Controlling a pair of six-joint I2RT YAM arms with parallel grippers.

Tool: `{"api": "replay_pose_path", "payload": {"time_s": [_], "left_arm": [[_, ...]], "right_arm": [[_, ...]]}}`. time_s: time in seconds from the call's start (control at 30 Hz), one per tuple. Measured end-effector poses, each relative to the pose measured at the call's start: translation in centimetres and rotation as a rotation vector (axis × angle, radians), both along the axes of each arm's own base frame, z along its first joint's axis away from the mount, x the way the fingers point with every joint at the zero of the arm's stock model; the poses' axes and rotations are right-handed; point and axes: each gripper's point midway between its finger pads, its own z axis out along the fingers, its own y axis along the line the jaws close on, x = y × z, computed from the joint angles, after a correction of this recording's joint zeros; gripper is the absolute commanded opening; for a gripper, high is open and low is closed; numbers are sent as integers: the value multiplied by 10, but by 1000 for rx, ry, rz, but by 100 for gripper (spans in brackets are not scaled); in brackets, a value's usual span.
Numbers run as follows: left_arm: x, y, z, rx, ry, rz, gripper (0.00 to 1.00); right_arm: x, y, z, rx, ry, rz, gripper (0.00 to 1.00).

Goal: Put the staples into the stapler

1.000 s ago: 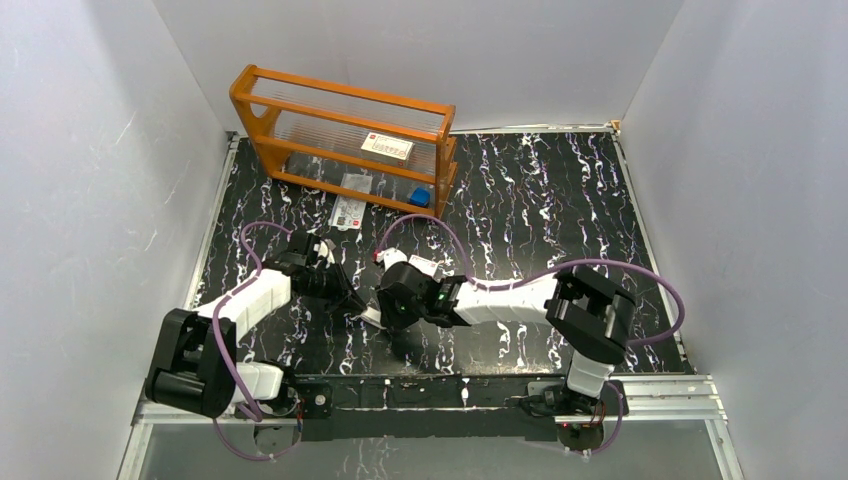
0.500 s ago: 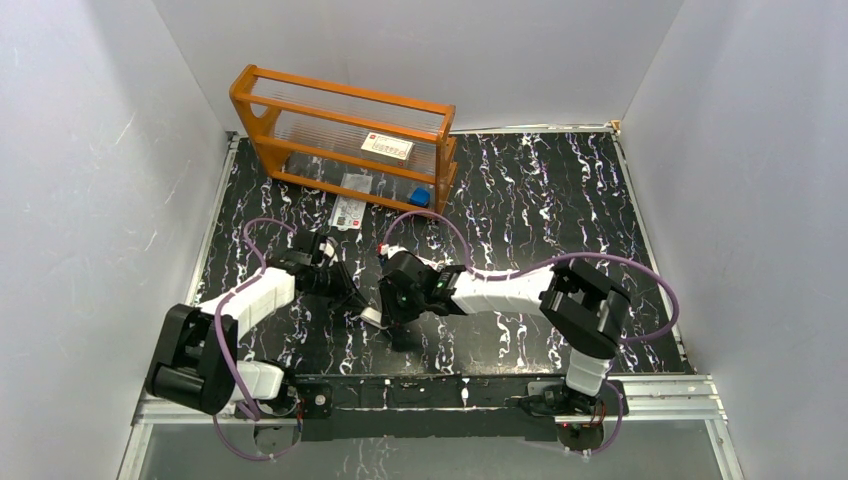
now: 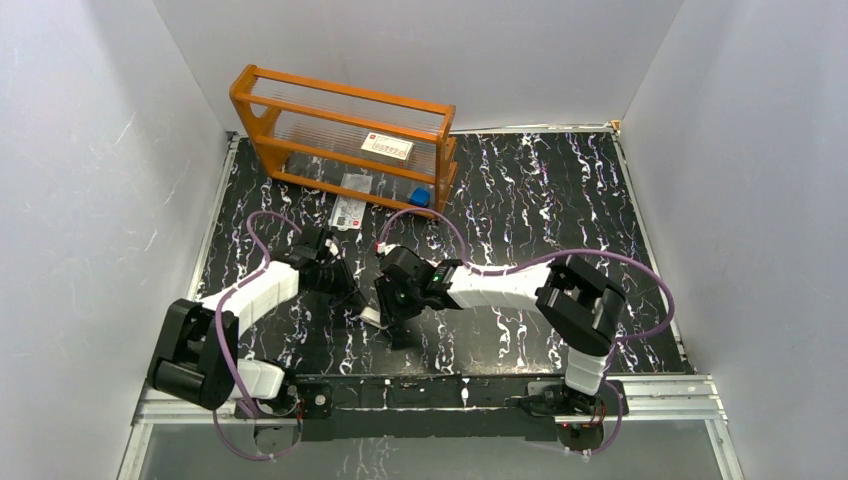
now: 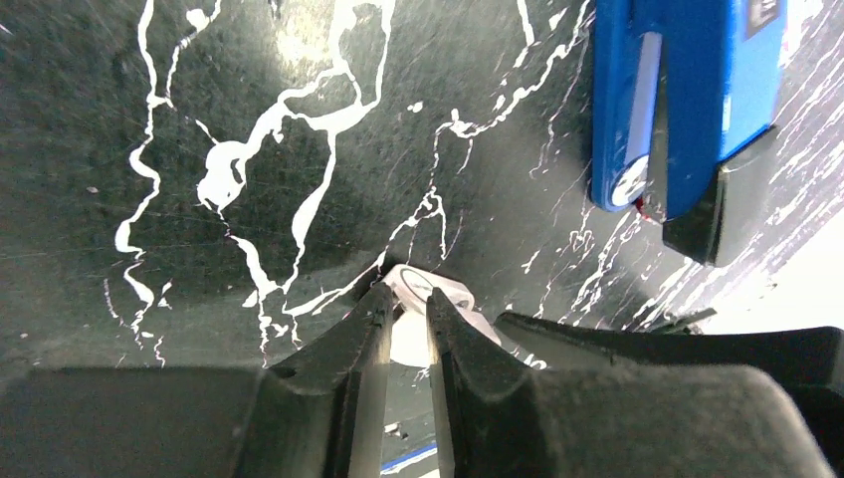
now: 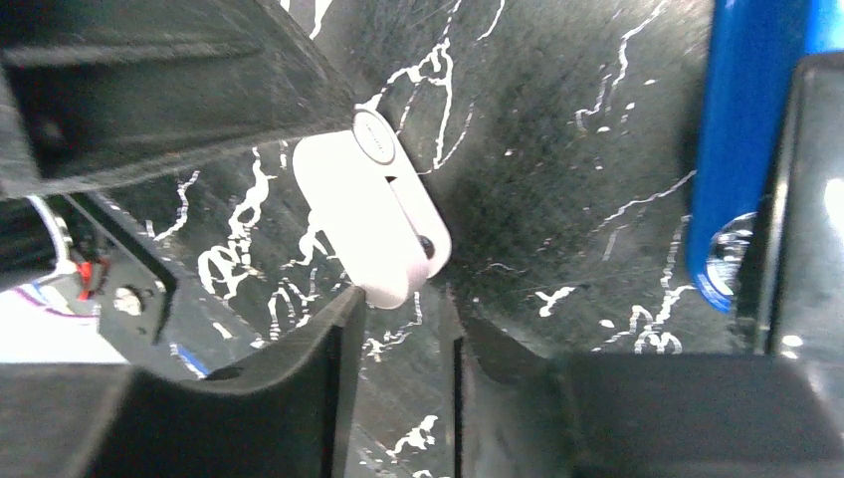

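Left end effector: fingers pinched almost closed on a small white piece, low over the bench. Packet: flat and labelled, at the foot of the orange rack on the far side, well apart from both end effectors. Right end effector: fingers a narrow gap apart, clamping nothing; the white piece's free end sits at the gap's mouth. Stapler: blue, black base, on the bench near the pinched piece, not touching it.

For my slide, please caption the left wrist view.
Left end effector pinches a small white piece; a blue stapler lies nearby on the marbled table.
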Motion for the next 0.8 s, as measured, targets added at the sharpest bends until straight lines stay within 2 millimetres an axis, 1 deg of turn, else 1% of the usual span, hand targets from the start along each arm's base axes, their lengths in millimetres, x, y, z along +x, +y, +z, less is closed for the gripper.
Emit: {"api": "replay_pose_path", "payload": {"time_s": [0.1, 0.17, 0.23, 0.3, 0.37, 0.43, 0.5, 0.57, 0.6, 0.67, 0.7, 0.8], "left_arm": [[8, 4, 11, 43, -24, -1, 26], [21, 7, 26, 67, -77, 1, 29], [34, 8, 44, 84, -143, 4, 31], [43, 11, 60, 99, -205, 6, 33], [48, 15, 74, 115, -262, 7, 35], [48, 19, 83, 127, -300, 6, 36], [45, 23, 89, 140, -324, 4, 37], [43, 26, 92, 152, -337, 4, 40], [42, 28, 93, 157, -340, 1, 42], [40, 30, 96, 165, -348, -1, 48], [40, 31, 98, 170, -352, -2, 52], [39, 35, 108, 179, -394, 0, 58]], "right_arm": [[7, -4, 3, -30, -67, 16, 50], [15, -8, 9, -49, -114, 21, 53], [26, -11, 21, -52, -181, 12, 56], [36, -16, 39, -40, -242, -5, 59], [46, -22, 63, -10, -311, -37, 60], [51, -33, 87, 24, -374, -64, 62], [52, -47, 110, 60, -436, -87, 63], [54, -56, 122, 75, -471, -106, 65], [55, -61, 126, 73, -487, -117, 66], [58, -66, 127, 58, -507, -130, 68], [59, -68, 126, 46, -515, -134, 68], [62, -77, 114, 0, -517, -140, 66]]}}
